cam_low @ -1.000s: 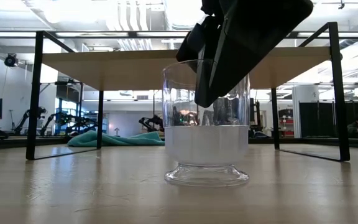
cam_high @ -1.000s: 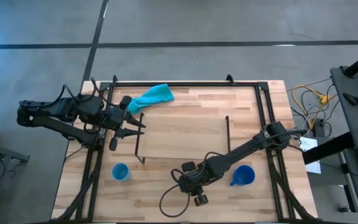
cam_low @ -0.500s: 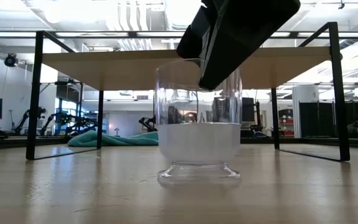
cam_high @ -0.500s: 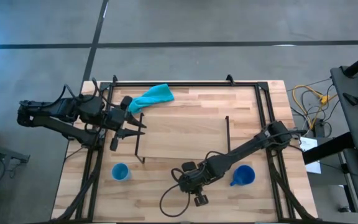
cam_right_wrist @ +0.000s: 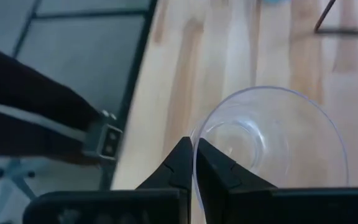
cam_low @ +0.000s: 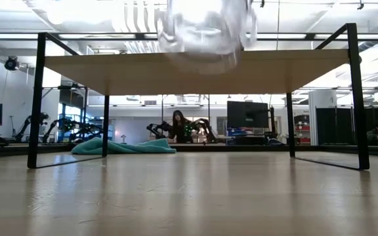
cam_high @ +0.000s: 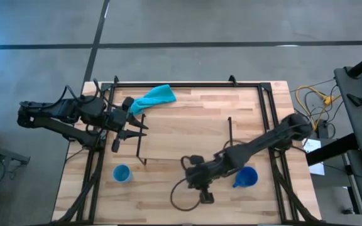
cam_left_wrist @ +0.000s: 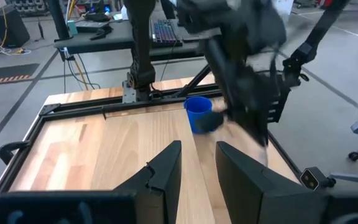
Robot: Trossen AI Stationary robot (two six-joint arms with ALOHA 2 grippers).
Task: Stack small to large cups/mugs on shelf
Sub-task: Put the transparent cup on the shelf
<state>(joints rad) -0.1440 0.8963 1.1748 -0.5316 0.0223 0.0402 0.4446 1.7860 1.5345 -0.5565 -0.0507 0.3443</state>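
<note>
The clear glass cup point(cam_low: 202, 33) hangs high above the table, level with the shelf board point(cam_low: 110, 69), and my right gripper point(cam_right_wrist: 194, 163) is shut on it near the table's front edge point(cam_high: 197, 178). The light-blue cup point(cam_high: 122, 173) stands at the front left. At the front right, the dark-blue mug point(cam_high: 246, 177) stands beside my right arm. The shelf point(cam_high: 184, 138) stands mid-table on thin black legs. My left gripper point(cam_high: 131, 123) waits open at the shelf's left end, holding nothing. My right gripper pinches the glass cup's rim point(cam_right_wrist: 195, 144), one finger inside the cup and one outside. The fingers come down on it from above. The cup hangs below them, mouth up toward the wrist, lifted clear of the table.
A teal cloth point(cam_high: 156, 97) lies at the far left of the table. A black frame point(cam_high: 187, 83) runs around the tabletop. A dark cable loop point(cam_high: 184, 199) lies near the front edge. A person shows in the room beyond point(cam_low: 176, 124).
My right gripper has taken hold of the glass cup's rim and risen. The cup stood on the table a second ago and now hangs lifted clear, up at the height of the shelf board. My right arm has drawn its elbow up and back.
</note>
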